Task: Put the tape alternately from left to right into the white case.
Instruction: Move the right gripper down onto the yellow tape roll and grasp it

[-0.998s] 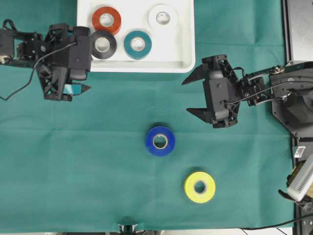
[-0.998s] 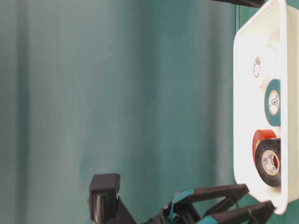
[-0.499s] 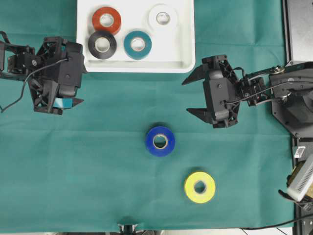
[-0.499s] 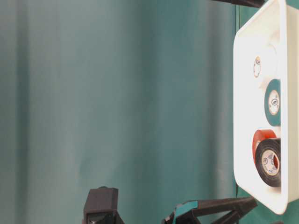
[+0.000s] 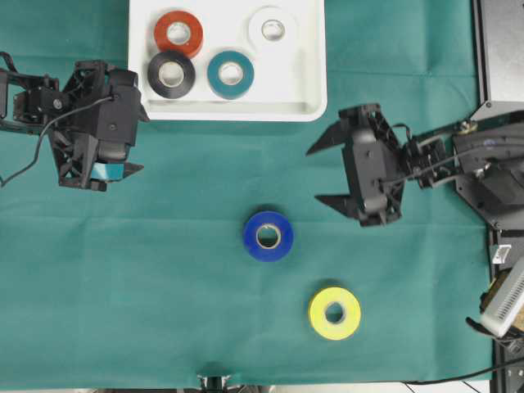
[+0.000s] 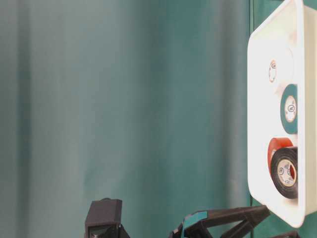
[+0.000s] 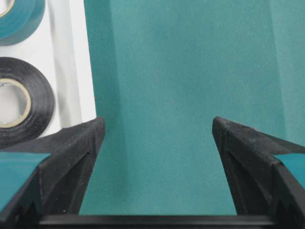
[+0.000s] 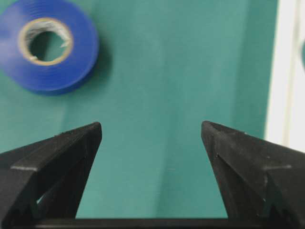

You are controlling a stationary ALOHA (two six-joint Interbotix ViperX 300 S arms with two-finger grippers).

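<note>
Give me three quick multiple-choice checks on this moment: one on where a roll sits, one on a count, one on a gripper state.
1. Where is the blue roll?
A. in the white case
B. on the green cloth, short of the case
C. in the right gripper

2. How many rolls lie in the white case?
A. two
B. four
C. six

3. How is the right gripper?
A. open and empty
B. shut on the yellow roll
C. shut on nothing

Answers: 1 B, it lies alone on the green cloth. 2 B, red, black, teal and white lie inside. 3 A, its jaws stand wide over bare cloth.
</note>
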